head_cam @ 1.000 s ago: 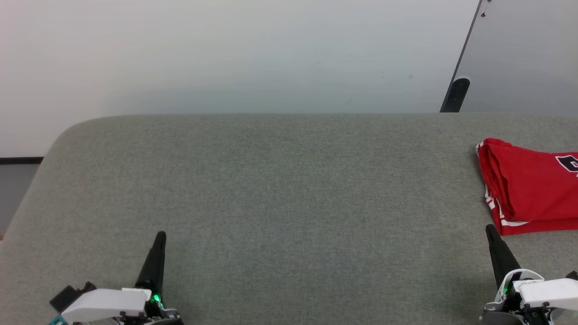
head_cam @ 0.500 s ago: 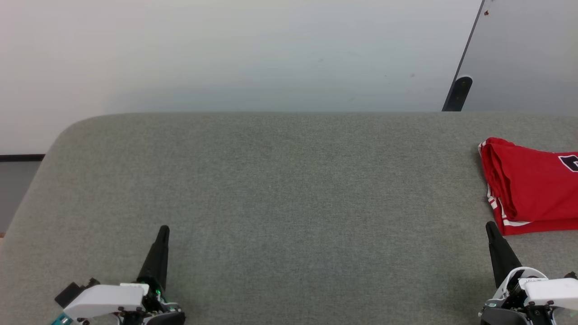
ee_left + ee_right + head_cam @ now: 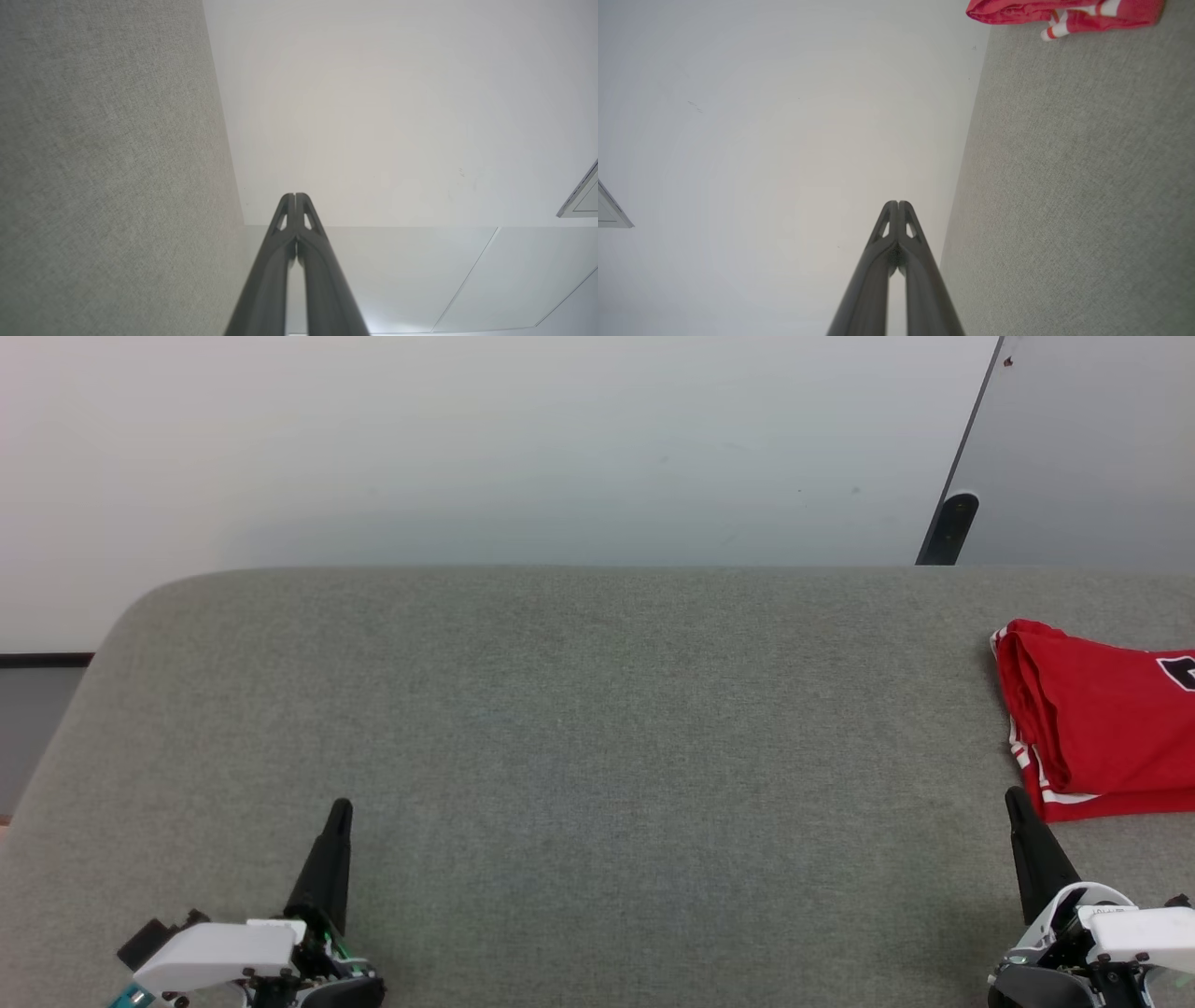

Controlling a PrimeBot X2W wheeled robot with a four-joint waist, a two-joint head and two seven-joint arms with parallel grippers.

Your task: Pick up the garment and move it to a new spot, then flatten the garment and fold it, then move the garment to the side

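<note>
The garment (image 3: 1097, 719), a folded red shirt with white-striped trim and a bit of black lettering, lies at the right edge of the grey table (image 3: 579, 728), partly cut off by the picture edge. It also appears at the top of the right wrist view as a red bundle, the garment (image 3: 1064, 11). My right gripper (image 3: 1011, 795) is shut with nothing in it, just in front of the garment's near corner. My left gripper (image 3: 342, 805) is shut and holds nothing, low at the left. The tips meet in both wrist views: left gripper (image 3: 295, 195), right gripper (image 3: 898, 202).
A white wall (image 3: 467, 448) rises behind the table's far edge. A grey panel with a dark post (image 3: 948, 527) stands at the back right. The table's left corner is rounded, with a dark strip (image 3: 42, 661) beyond it.
The head view has shifted slightly, so the garment sits a little further right. My left gripper tip has risen a little up the picture. Both grippers stay shut.
</note>
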